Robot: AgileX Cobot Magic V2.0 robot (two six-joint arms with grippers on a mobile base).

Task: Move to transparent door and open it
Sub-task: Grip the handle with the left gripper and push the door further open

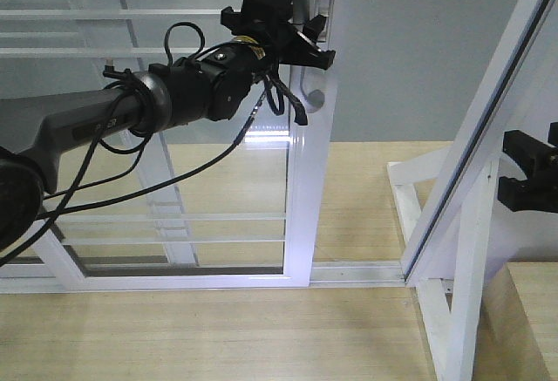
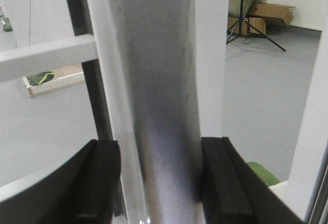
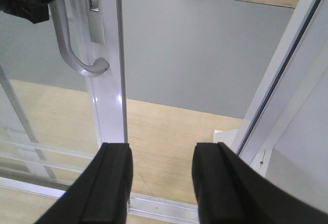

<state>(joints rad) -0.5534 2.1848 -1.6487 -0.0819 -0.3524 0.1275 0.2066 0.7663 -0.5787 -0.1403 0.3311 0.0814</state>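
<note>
The transparent door point(image 1: 299, 198) is a glass panel in a white frame with thin white bars. It stands on a floor track, and a gap lies between its stile and the slanted frame to the right. Its grey curved handle point(image 3: 72, 55) is on that stile. My left gripper point(image 1: 303, 43) reaches it from the left, high up. In the left wrist view the handle point(image 2: 164, 96) fills the space between the black fingers point(image 2: 100, 183), so the left gripper point(image 2: 160, 149) is shut on it. My right gripper point(image 3: 161, 155) is open and holds nothing; it shows at the right edge point(image 1: 526, 172).
A slanted white-framed panel point(image 1: 497, 111) and a white triangular brace post point(image 1: 462, 276) stand close on the right. The floor track point(image 1: 357, 270) runs between them and the door. Beyond it lie wooden boards and grey floor, with a tripod point(image 2: 246, 14) and cardboard boxes point(image 2: 271, 13) far off.
</note>
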